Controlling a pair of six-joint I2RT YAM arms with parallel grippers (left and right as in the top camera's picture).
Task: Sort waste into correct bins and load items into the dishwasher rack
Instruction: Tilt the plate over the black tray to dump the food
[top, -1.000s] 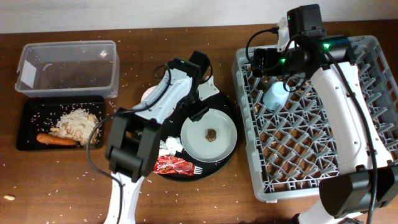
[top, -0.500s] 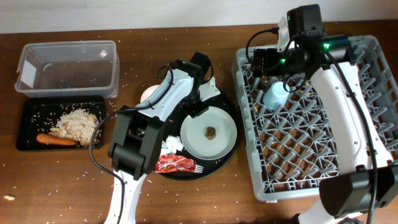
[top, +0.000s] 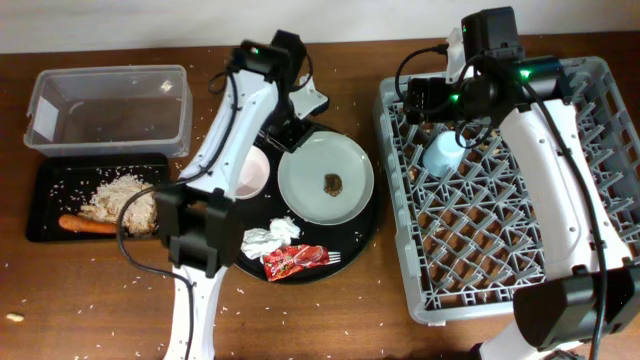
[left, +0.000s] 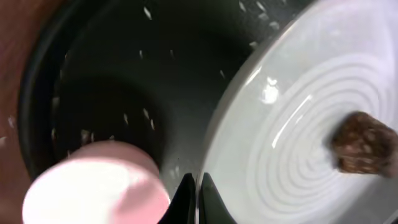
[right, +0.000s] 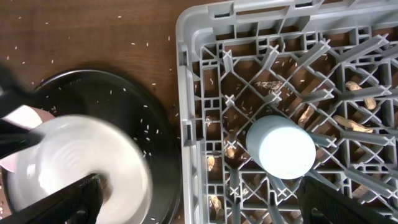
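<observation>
The pale grey-green plate (top: 325, 180) is over the upper part of the round black tray (top: 368, 238), with the small brown lump (top: 331, 183) near its middle. The left gripper (top: 290, 135) meets the plate at its upper-left rim. In the left wrist view the two dark fingers (left: 208, 194) stand almost together, and the plate's (left: 298, 137) edge runs into the thin gap between them, so the gripper is pinched on the rim. The plate is lifted off the tray. Just beside that grip, left of the plate, the pinkish bowl (top: 250, 172) sits on the tray. Lower on the tray lie the crumpled white napkin (top: 268, 238), the red snack wrapper (top: 293, 260) and, touching the wrapper's right end, the white fork (top: 334, 257). To the right, well apart from the plate, the light-blue cup (top: 442, 153) stands upside down among the pegs in the upper-left part of the grey dishwasher rack (top: 500, 240). The right gripper (right: 200, 186) hangs over it with its fingers spread wide, holding nothing. Tan peanut-like bits (right: 356, 123) lie under the lattice. At the far left the clear tub (top: 110, 72) holds only a few stray grains. The shallow black tray (top: 45, 185) just below it holds a heap of rice scraps (top: 122, 197) and the orange carrot (top: 90, 224). Loose grains dot the wooden table (top: 100, 300).
</observation>
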